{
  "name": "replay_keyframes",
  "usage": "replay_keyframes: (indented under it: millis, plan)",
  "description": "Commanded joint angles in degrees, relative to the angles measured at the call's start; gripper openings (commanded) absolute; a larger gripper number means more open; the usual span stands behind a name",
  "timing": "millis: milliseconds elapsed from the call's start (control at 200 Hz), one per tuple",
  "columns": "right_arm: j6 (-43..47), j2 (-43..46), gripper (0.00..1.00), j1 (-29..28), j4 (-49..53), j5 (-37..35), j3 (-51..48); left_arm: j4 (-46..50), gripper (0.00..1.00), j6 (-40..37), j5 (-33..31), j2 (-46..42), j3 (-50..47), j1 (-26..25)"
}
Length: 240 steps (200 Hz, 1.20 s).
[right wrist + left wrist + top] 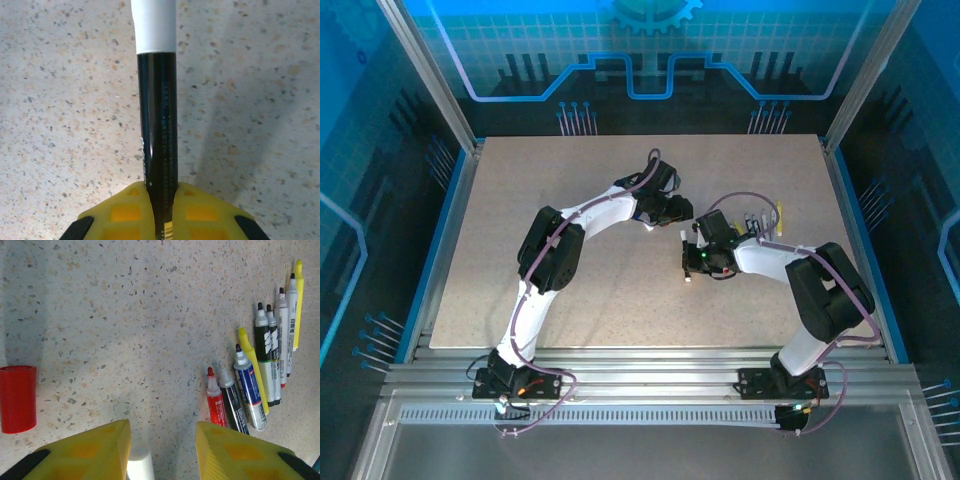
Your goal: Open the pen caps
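Right hand [159, 192]: just left of the pen row [761, 222], a bit closer to the near edge of the counter [570, 300]. Fingers are pressed together on a black pen [158, 130]. The barrel is pinched between the yellow pads and the pen runs straight out from the hand. Its white cap [155, 25] is on, at the far end of the barrel, and runs off the top of the right wrist view.

Left hand [162, 440]: further left of the pen row than the right hand and a touch farther back. The two hands are close together. Fingers spread, nothing pinched. A white cylinder end [140, 465] sits in the gap, tight beside the finger on the left of the left wrist view, with a clear gap to the other finger. Can't tell if it touches that finger, or if it's the same cap the black pen wears.

Red cap [18, 399]: loose on the counter, well left of the pen row in the left wrist view, bare counter between them.

Pen row itself: about nine pens side by side, touching or nearly so, slightly fanned. All tips are bare and point away from the left hand. From the end closest to that hand: red, black, blue, a yellow highlighter, a darker pair, two white barrels, and another yellow highlighter farthest out.
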State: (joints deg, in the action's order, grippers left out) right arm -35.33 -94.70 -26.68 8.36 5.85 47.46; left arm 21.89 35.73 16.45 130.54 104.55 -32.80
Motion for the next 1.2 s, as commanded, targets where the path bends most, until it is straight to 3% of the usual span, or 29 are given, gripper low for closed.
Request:
replay_keyframes:
  millis: [0,815,880,1121,1196]
  plan:
    - [0.5,1.2,0.0,-0.7,-1.5,2.0,0.1,-0.3,0.4,0.4,1.7,-1.9,-1.6,0.0]
    - [1.4,1.9,0.0,-0.6,2.2,2.7,5.6,0.0,0.33,-0.5,2.6,-1.2,-2.8,-0.1]
    - [1.5,1.5,0.0,-0.6,2.5,3.0,6.1,0.0,0.3,-0.5,2.6,-1.1,-2.8,-0.1]
    - [1.6,1.2,0.0,-0.5,2.4,2.9,5.7,-0.4,0.0,-0.4,2.6,-1.6,-3.0,-0.1]
    - [1.6,0.9,0.0,-0.5,2.4,2.6,5.4,-0.7,0.0,-0.2,2.7,-1.8,-3.3,-0.1]
